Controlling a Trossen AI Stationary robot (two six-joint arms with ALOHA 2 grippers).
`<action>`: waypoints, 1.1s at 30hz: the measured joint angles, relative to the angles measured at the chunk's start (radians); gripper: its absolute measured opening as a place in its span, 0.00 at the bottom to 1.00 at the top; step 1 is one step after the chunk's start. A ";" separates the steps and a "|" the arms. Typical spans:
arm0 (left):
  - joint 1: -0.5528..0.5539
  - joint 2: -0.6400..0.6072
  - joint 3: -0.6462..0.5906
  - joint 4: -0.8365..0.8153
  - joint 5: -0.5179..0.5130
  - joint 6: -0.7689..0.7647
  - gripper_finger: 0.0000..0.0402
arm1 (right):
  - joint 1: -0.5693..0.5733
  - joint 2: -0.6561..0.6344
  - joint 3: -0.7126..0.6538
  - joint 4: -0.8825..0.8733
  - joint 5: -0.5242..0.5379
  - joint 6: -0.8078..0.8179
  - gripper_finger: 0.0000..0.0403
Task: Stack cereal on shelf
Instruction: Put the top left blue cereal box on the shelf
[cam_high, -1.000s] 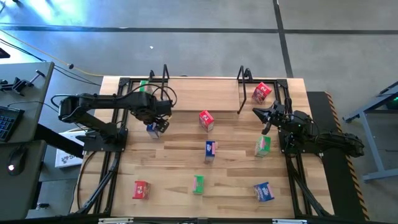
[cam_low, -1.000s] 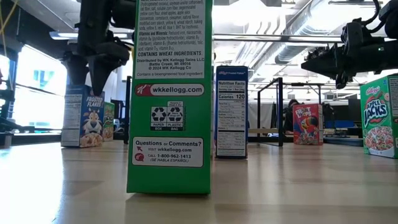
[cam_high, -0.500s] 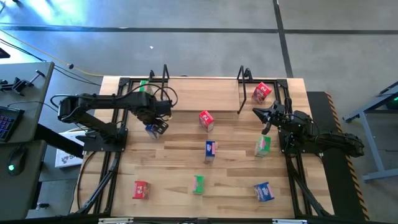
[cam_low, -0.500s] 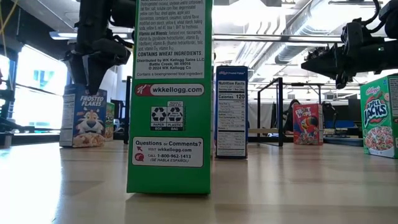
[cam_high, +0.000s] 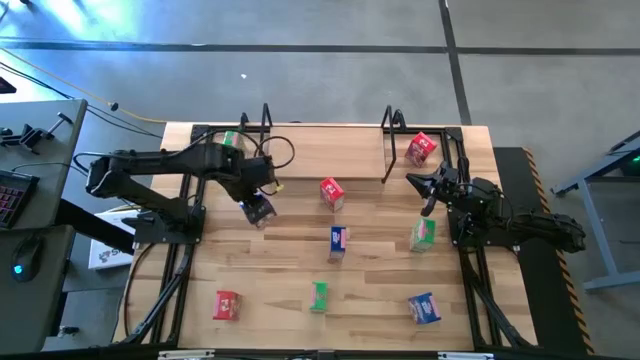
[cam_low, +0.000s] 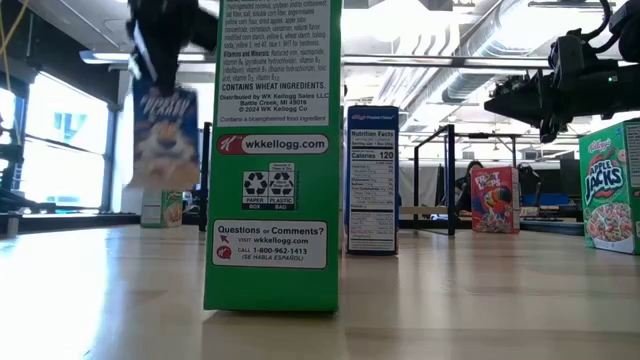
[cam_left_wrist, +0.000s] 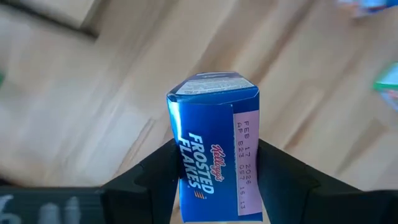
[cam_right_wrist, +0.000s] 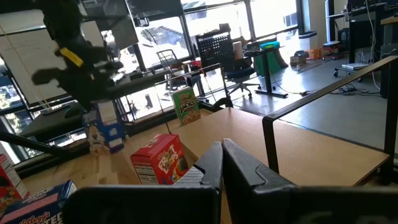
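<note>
The work surface is a light plank desk (cam_high: 300, 250) standing on a grey concrete floor, with a bright open workshop behind it in the low view.

Nearest the front edge stand three cereal boxes: a red box (cam_high: 226, 305) on the left, a green box (cam_high: 319, 295) in the middle and a blue box (cam_high: 424, 307) on the right, all well apart. The green one fills the centre of the low view (cam_low: 272, 150).

In the middle band, a second blue box (cam_high: 338, 240) stands near the centre and a second green box (cam_high: 423, 234) stands to its right, just beside the right arm's base.

Left of centre, the left pincer (cam_high: 256, 203) is clamped on a third blue box (cam_high: 258, 210); the left wrist view shows a dark finger pressed on each side of this Frosted Flakes box (cam_left_wrist: 214, 149). In the low view the box (cam_low: 165, 125) hangs clear above the desk.

Farther back, a second red box (cam_high: 331, 193) stands near the centre. The right pincer (cam_high: 425, 185) hovers at the right, fingers together and holding nothing.

At the far edge lies the shelf (cam_high: 325, 150), a pale board between black wire ends. A third green box (cam_high: 231, 139) stands by its left end and a third red box (cam_high: 421, 147) by its right end; whether either rests on the board cannot be told.
</note>
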 joint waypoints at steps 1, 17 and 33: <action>-0.007 0.000 0.025 0.002 0.001 0.024 0.44 | 0.000 0.000 0.000 0.000 0.000 0.000 0.00; 0.150 0.263 0.475 -0.105 0.001 0.460 0.44 | 0.000 0.000 0.000 0.000 0.000 0.000 0.00; 0.357 0.608 0.762 -0.149 -0.141 0.988 0.44 | 0.000 0.000 0.000 0.000 0.000 0.000 0.00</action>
